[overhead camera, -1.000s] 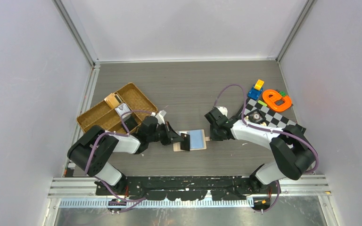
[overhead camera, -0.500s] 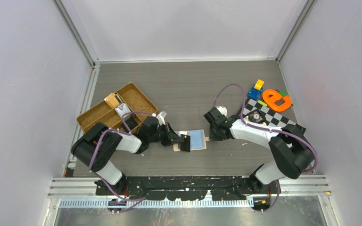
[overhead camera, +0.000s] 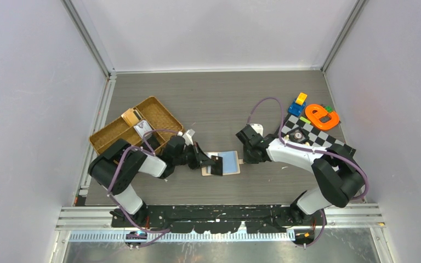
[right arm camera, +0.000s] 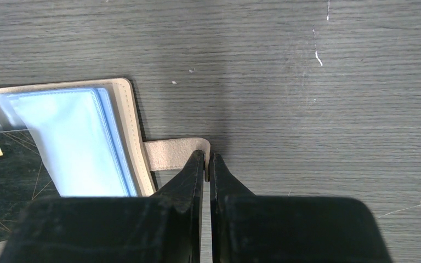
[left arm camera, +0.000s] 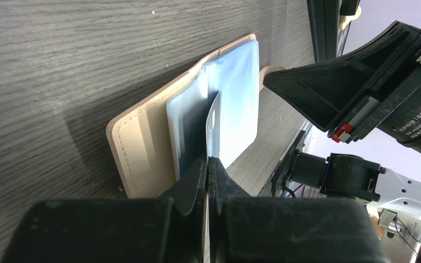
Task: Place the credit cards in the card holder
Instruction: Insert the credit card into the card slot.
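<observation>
Peach card holder (right arm camera: 71, 142) tab between right jaws: wrist view only.

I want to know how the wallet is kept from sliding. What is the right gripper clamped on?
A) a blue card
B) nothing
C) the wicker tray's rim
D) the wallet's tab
D: the right wrist view shows the right gripper shut on the beige tab sticking out from the card holder.
</observation>
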Robot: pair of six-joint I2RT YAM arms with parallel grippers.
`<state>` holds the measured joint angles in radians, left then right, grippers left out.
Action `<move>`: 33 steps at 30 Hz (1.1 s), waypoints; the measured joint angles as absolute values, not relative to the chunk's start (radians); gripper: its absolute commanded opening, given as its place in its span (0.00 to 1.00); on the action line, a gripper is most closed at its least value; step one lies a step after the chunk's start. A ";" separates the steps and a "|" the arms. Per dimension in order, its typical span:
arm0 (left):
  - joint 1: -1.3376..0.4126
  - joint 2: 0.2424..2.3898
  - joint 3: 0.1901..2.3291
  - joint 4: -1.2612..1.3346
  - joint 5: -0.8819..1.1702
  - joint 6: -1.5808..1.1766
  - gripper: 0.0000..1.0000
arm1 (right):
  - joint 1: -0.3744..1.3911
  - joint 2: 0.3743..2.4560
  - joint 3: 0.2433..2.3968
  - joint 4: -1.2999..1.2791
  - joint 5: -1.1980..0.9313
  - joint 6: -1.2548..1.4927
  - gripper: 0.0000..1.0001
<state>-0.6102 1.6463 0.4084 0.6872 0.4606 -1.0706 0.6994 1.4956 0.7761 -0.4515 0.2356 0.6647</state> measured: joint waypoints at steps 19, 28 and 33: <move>-0.604 1.728 0.409 0.814 0.444 -1.096 0.00 | 0.711 1.512 0.792 -0.467 0.250 0.665 0.00; -0.602 1.784 0.409 0.902 0.442 -1.128 0.00 | 0.714 1.527 0.810 -0.487 0.254 0.665 0.01; -0.609 1.819 0.409 0.956 0.442 -1.158 0.00 | 0.718 1.534 0.818 -0.495 0.261 0.664 0.01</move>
